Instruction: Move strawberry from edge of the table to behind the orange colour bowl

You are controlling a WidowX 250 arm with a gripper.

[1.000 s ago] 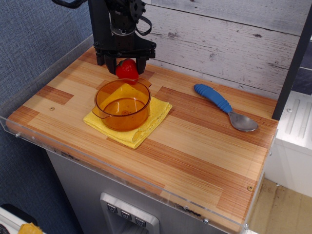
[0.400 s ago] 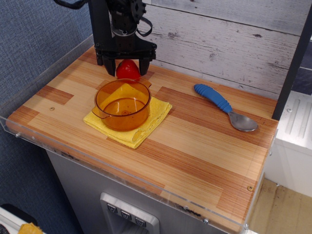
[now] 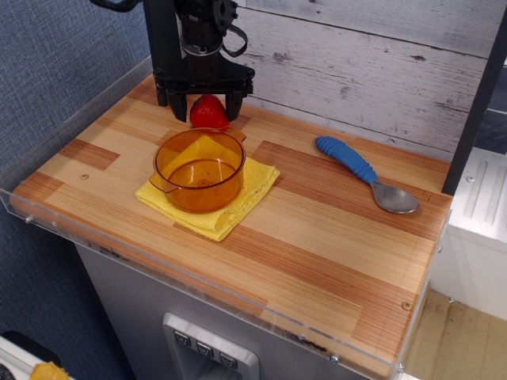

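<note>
The gripper [image 3: 206, 101] has spread since a second ago, fingers released either side of the strawberry [image 3: 207, 112], resting on the tabletop [image 3: 317, 229] at twelve o'clock of the orange bowl [image 3: 199, 168].

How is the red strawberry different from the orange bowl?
The strawberry is solid red, while the orange bowl is see-through amber. The strawberry is smaller than the bowl. The bowl sits on a yellow cloth, while the strawberry is behind it on the bare table, between the fingers of the gripper. The bowl is open and hollow with nothing in it; the strawberry is a closed lump. Both look shiny.
</note>
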